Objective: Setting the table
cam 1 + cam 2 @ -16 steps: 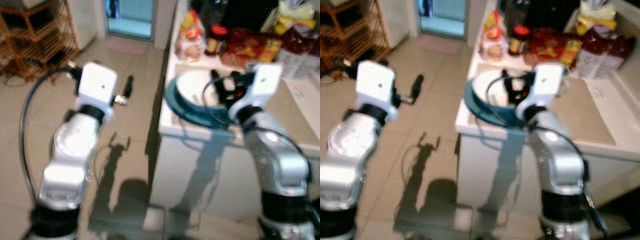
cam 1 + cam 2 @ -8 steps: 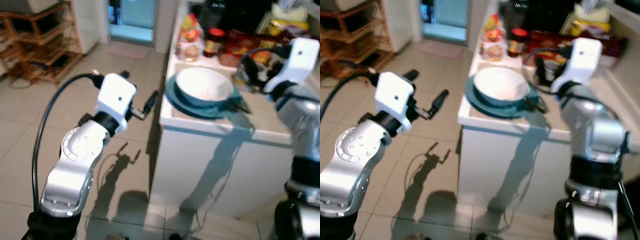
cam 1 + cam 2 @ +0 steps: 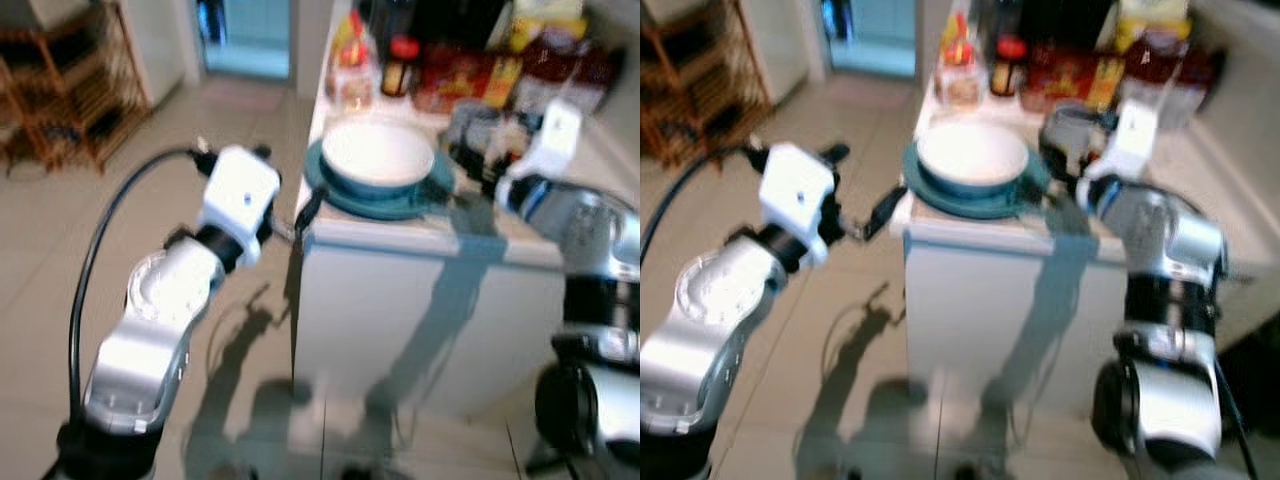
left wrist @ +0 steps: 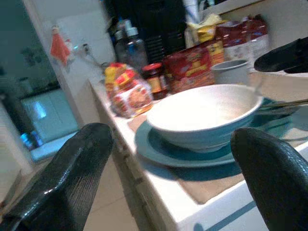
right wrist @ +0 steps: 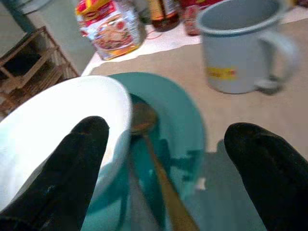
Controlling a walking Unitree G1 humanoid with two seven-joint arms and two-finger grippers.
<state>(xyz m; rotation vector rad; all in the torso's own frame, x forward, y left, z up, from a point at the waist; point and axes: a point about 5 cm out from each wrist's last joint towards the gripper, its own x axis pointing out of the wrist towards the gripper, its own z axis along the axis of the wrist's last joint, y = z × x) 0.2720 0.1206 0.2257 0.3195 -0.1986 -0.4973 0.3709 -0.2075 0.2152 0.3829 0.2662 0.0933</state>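
A white bowl (image 3: 378, 152) sits on a teal plate (image 3: 345, 198), on a beige mat at the front left corner of the white counter (image 3: 420, 290). A spoon (image 5: 153, 159) lies on the plate beside the bowl. A grey mug (image 5: 238, 45) stands just behind and to the right of the plate. My left gripper (image 3: 290, 185) is open, level with the counter's left edge and pointing at the bowl (image 4: 202, 113). My right gripper (image 5: 168, 134) is open over the plate's right side, between bowl and mug, with nothing between its fingers.
Jars, bottles and red and yellow food packets (image 3: 455, 75) crowd the back of the counter. A wooden shelf (image 3: 60, 100) stands on the tiled floor at far left, and a doorway (image 3: 245, 35) lies beyond. A black cable (image 3: 95, 250) loops off my left arm.
The view has shifted, putting the counter nearer the middle. My left gripper has come closer to the counter's left edge. My right gripper has dropped lower, beside the plate and mug.
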